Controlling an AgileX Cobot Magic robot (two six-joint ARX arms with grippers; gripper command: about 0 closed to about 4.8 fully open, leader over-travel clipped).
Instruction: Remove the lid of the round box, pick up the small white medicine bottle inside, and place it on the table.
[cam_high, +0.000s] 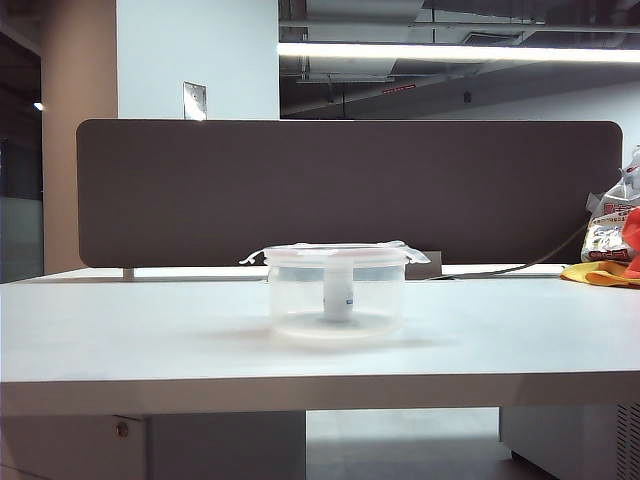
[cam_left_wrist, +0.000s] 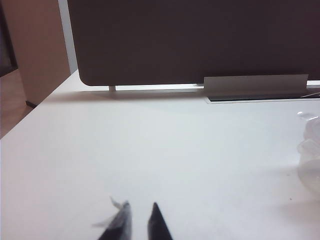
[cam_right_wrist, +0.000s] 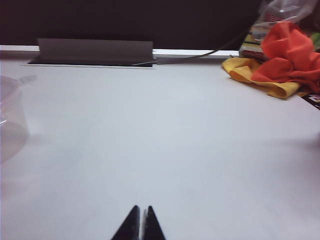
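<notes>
The round box (cam_high: 336, 300) stands mid-counter (cam_high: 120, 330), clear and light, its lid (cam_high: 336, 253) still seated, the small white medicine bottle (cam_high: 338, 296) upright inside. The thin lid will likely flex; its edge tabs look the best hold. Left tool (cam_left_wrist: 138, 220) nearly closed, right tool (cam_right_wrist: 140, 222) closed, both empty, well apart from the box.

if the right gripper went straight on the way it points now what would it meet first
Probably nothing close: the shut right gripper faces bare table, with the dark divider panel far beyond. The round box sits off to one side.
</notes>
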